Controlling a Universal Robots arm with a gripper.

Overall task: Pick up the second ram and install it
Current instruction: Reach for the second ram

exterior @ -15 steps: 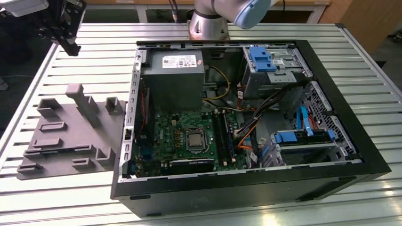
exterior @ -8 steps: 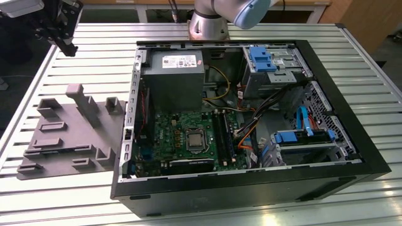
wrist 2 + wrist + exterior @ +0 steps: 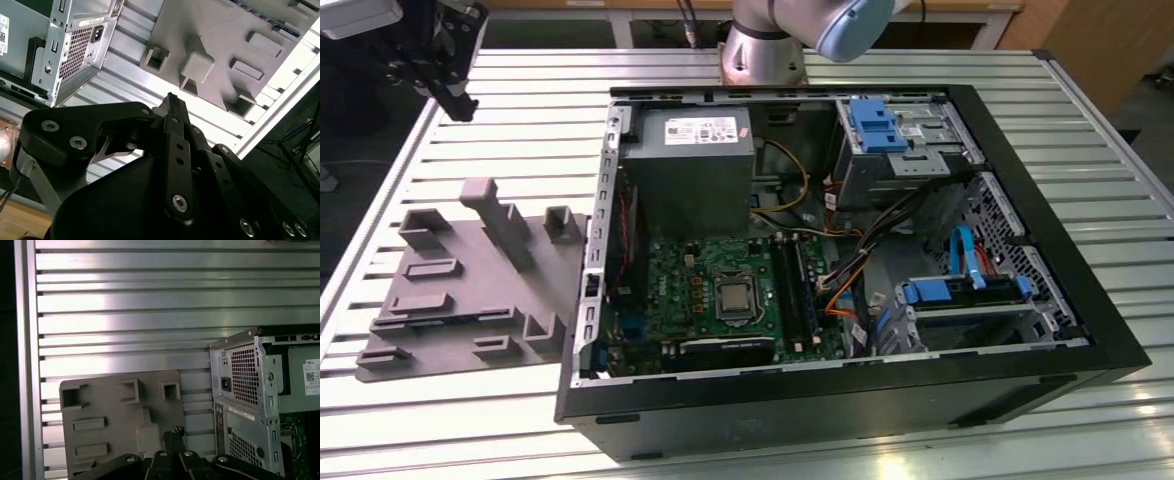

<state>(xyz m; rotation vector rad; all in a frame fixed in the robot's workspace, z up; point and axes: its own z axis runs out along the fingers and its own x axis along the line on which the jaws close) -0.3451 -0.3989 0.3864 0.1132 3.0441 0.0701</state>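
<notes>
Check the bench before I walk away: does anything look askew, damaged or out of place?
Nothing stands out. The grey holder tray lies flat on the slatted table beside the open computer case. The pincer, shut, hangs above the table by the tray, touching nothing.

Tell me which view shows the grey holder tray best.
The exterior view: the whole holder tray shows, unobstructed. In the first wrist view the gripper covers one edge; the second wrist view crops it.
</notes>
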